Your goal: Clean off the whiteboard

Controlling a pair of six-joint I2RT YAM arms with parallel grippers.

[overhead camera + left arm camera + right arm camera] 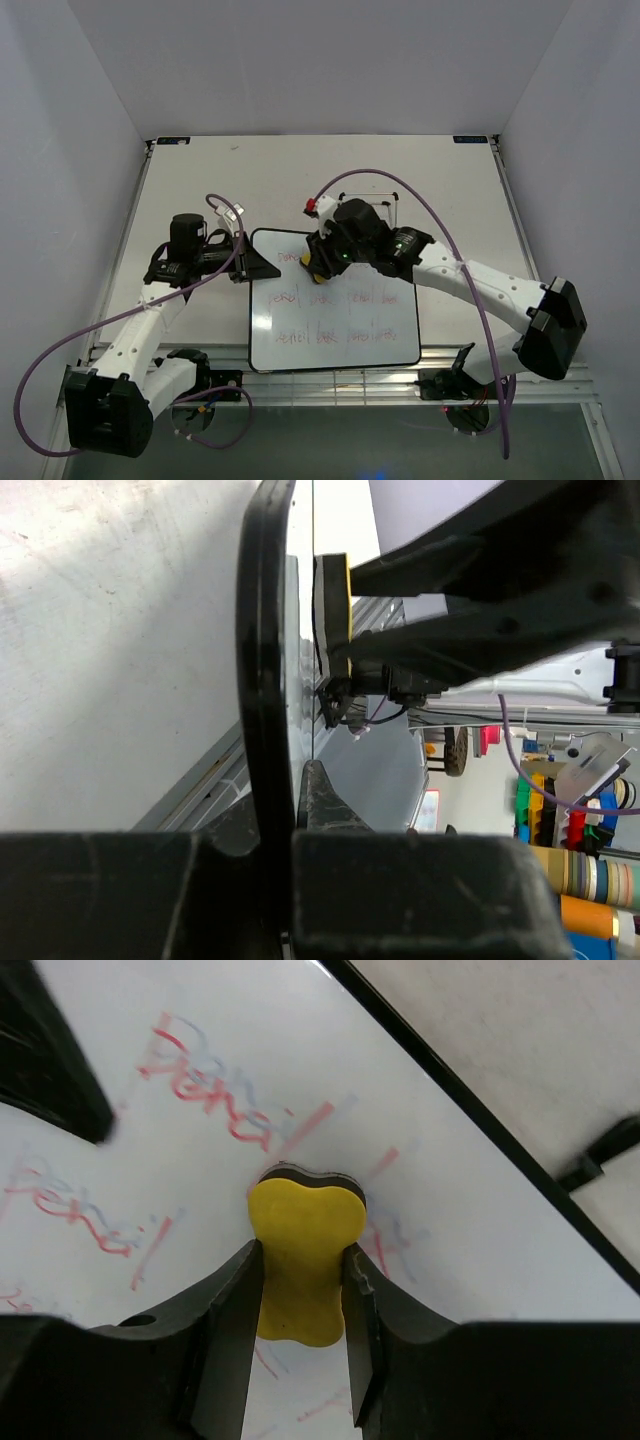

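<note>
The whiteboard [272, 322] lies flat on the bench [280, 170], right in the middle between the two arms, its long sides running across from one to the other. Rows of red handwriting [335, 300] cross its face.

Over on the left, the left gripper [252, 262] is at the board's left edge, near the far corner. In its wrist view the black frame [265, 630] stands edge-on, running straight down into the narrow slot between the fingers. It's pinched there, closed on the rim.

Now the right side: the right gripper [318, 266] reaches in over the upper part of the board, tilted down at it. It has a yellow eraser [305, 1220] squeezed between its two fingers [232, 1320], narrow grip, the block's waist right in the clamp. The eraser's dark underside is pressed to the white surface [470, 1230], in among smeared red strokes [215, 1100] near the board's top edge. From the left wrist camera you can see that same eraser [336, 600] flat against the board's face.

Behind the board, a thin wire easel stand [385, 195] sits on the bench, just past the right arm's wrist.
</note>
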